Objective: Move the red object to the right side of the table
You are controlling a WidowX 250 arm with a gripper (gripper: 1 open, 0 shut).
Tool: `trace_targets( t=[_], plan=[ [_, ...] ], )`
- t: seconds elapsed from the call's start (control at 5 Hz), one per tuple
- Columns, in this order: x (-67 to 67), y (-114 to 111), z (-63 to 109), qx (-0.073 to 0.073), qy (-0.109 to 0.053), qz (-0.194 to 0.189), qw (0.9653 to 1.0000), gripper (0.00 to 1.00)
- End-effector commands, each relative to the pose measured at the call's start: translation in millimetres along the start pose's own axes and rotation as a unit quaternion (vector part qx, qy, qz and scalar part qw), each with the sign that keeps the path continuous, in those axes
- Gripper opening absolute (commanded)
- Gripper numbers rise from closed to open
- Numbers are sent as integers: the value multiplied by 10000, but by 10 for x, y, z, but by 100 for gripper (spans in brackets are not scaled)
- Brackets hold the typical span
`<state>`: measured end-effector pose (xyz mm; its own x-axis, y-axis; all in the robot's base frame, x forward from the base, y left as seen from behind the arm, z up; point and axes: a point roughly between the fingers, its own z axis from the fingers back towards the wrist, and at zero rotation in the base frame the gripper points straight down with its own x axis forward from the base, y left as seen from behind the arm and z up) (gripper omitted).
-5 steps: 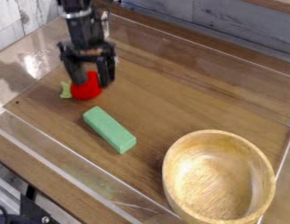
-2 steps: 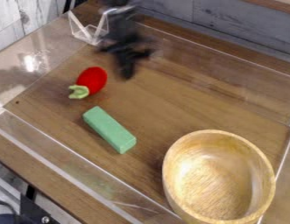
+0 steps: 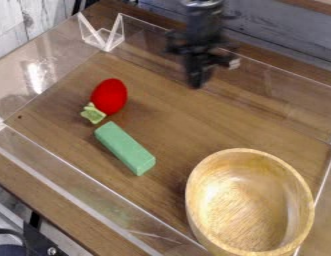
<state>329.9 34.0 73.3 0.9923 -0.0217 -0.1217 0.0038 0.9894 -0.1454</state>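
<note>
Nearest, at the lower right of the frame, a round wooden bowl point(image 3: 251, 204) sits on the table point(image 3: 248, 120). Left of centre lies a green block point(image 3: 125, 148), and just above it, at middle left, the red object point(image 3: 109, 95) rests on the wood, leafy tip toward the block. Farthest, upper centre, the gripper point(image 3: 197, 80) hangs well apart from it, empty; its fingers are blurred, so the jaws' width cannot be told.
</note>
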Motion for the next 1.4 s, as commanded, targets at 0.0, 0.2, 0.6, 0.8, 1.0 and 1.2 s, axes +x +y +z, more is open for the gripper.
trace_targets(
  t=[0.0,0.2,0.6,0.8,1.0,1.2],
  plan=[
    [-195,291,205,182,-431,-191,9987,100],
    [-371,576,172,370,-461,-254,9979,100],
    [-388,586,27,539,-379,-589,9961,100],
    [-476,607,-143,552,-330,-566,9963,100],
    [-471,647,-180,529,-325,-447,9971,0],
    [-516,628,-205,524,-356,-345,9974,0]
  ],
)
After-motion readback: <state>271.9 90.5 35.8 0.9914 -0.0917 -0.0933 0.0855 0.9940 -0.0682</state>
